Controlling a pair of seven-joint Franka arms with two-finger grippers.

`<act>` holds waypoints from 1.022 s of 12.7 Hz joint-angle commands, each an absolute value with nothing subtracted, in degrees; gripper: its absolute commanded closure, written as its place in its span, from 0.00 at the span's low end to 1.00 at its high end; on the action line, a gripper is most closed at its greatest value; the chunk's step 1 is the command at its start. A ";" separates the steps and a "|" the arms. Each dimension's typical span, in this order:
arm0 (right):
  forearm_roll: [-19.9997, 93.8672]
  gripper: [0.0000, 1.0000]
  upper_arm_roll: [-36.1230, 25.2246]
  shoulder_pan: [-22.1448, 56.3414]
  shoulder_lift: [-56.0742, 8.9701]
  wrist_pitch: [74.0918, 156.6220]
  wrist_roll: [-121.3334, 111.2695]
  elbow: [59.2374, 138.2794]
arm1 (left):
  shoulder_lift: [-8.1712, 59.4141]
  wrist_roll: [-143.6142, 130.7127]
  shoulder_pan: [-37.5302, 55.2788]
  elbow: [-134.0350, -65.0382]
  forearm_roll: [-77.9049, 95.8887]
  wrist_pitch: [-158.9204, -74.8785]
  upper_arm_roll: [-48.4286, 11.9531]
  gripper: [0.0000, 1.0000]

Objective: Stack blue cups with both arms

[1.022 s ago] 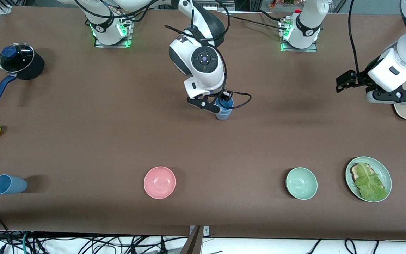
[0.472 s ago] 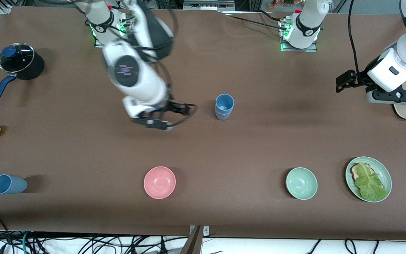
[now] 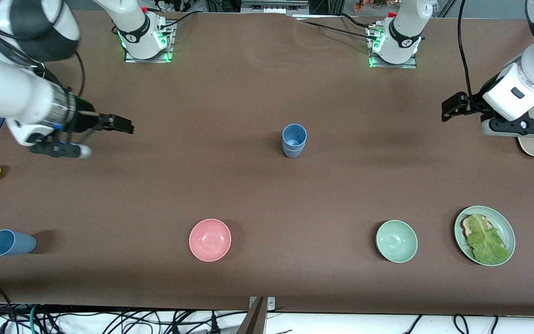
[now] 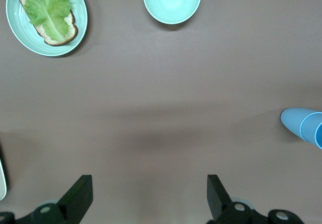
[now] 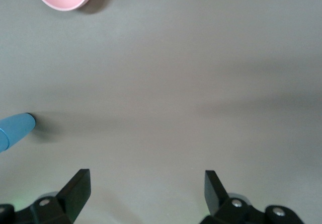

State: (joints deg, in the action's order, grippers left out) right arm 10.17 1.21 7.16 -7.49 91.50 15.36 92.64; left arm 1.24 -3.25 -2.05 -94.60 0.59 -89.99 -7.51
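Stacked blue cups upright mid-table. Lone blue cup upright at right arm's end. Right gripper jaws wide, empty; wrist view alone confirms. Left gripper likewise open, waiting.

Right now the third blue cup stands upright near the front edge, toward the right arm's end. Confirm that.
Yes. In the front view that blue cup stands upright. The rest holds: it is near the front edge, toward the right arm's end.
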 commanded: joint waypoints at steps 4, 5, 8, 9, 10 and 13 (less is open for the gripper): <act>2.29 0.00 1.50 6.06 -0.26 89.83 14.51 95.98 | 0.79 -3.43 -1.58 -94.83 0.18 -90.00 -7.38 0.00; 1.76 0.00 1.23 6.06 -0.26 89.91 12.94 96.06 | 0.79 -3.43 -1.58 -94.83 0.18 -90.00 -7.38 0.00; -0.09 0.00 0.26 6.06 -0.96 89.91 11.69 94.58 | 0.79 -3.43 -1.58 -94.83 0.18 -90.00 -7.38 0.00; -0.09 0.00 0.35 6.15 -1.14 89.65 11.69 93.87 | 0.79 -3.43 -1.58 -94.83 0.18 -90.00 -7.38 0.00; -0.17 0.00 0.26 6.07 -0.97 88.60 11.69 93.95 | 0.79 -3.43 -1.58 -94.83 0.18 -90.00 -7.30 0.00; -0.09 0.00 -0.97 5.89 -1.14 85.89 11.16 91.42 | 0.79 -3.43 -1.58 -94.83 0.18 -90.00 -7.30 0.00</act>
State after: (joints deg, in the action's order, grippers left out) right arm 0.47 -0.68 6.56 -1.24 88.93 12.45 93.86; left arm 1.24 -3.25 -1.99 -94.60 0.59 -89.99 -7.52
